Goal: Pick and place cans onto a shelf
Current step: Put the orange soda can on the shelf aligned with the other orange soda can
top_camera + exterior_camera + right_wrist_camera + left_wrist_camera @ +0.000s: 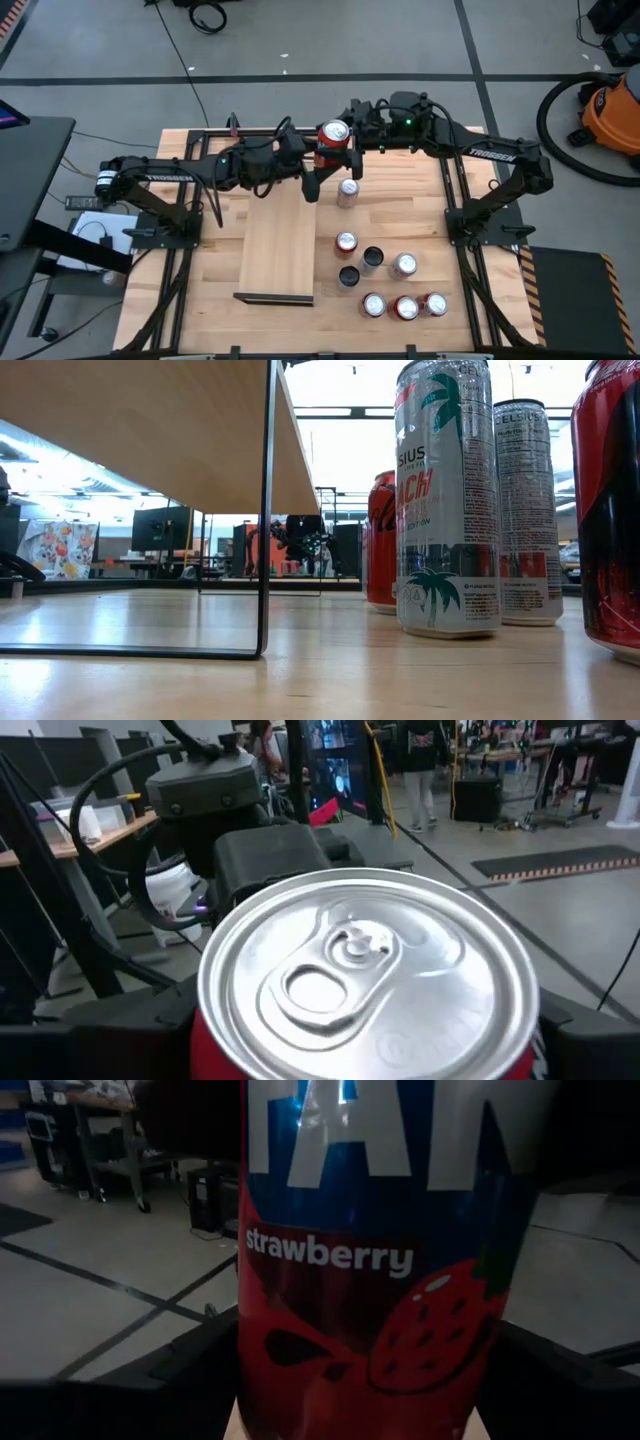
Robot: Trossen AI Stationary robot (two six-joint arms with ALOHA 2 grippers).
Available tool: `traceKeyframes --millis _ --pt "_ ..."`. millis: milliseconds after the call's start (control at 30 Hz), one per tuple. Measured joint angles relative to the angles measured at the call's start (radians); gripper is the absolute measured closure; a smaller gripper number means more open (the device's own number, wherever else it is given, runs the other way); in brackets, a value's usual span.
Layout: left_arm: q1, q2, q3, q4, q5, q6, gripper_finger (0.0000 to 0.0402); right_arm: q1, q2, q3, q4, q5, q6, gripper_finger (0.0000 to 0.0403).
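A red can (333, 134) with a strawberry print (375, 1280) hangs in the air over the table's far middle, between my two grippers. My left gripper (312, 158) reaches it from the table's left, my right gripper (350, 140) from the right, and both are shut on it. In the right wrist view I look down on its silver top (365, 965). The shelf (278, 245), a light wooden board, stands left of centre on dark metal rails (266, 510). Several more cans stand on the table right of it. My left gripper (375, 1390) holds the can's lower body (255, 1370) between its two fingers, which come in level from the table's left. The can stands upright, lifted clear of the table. My right gripper (365, 1045) comes level from the right. Its fingers (110, 1030) lie against the can's upper sides (205, 1030) just under the rim.
A silver can (347, 192) stands alone near the grippers. Red, silver and black cans (404, 305) are grouped at the near right, where the low view shows them close up (447, 500). An orange vacuum (610, 110) stands on the floor beyond the right edge.
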Motion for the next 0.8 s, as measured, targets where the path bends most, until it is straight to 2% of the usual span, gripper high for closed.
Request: traceKeyframes --millis 200,367,533,700,800 --pt "0.007 0.001 0.006 -0.009 0.003 -0.035 0.0042 -0.034 -0.004 0.000 -0.015 -0.060 0.037 0.0087" --pt "0.006 -0.002 0.079 -0.110 0.004 -0.031 0.0007 -0.051 -0.011 -0.002 -0.081 -0.086 0.021 0.0090" --pt "0.006 -0.002 0.210 -0.404 0.004 0.022 0.0006 -0.068 -0.034 -0.001 -0.126 -0.076 -0.014 0.0093" --pt "0.005 -0.002 0.373 -0.792 -0.001 0.007 0.0006 -0.071 -0.025 -0.001 -0.161 -0.040 -0.076 0.0092" --pt "-0.017 -0.013 0.418 -0.954 -0.067 -0.019 0.0010 -0.068 -0.002 -0.004 -0.155 -0.028 -0.111 0.0092"
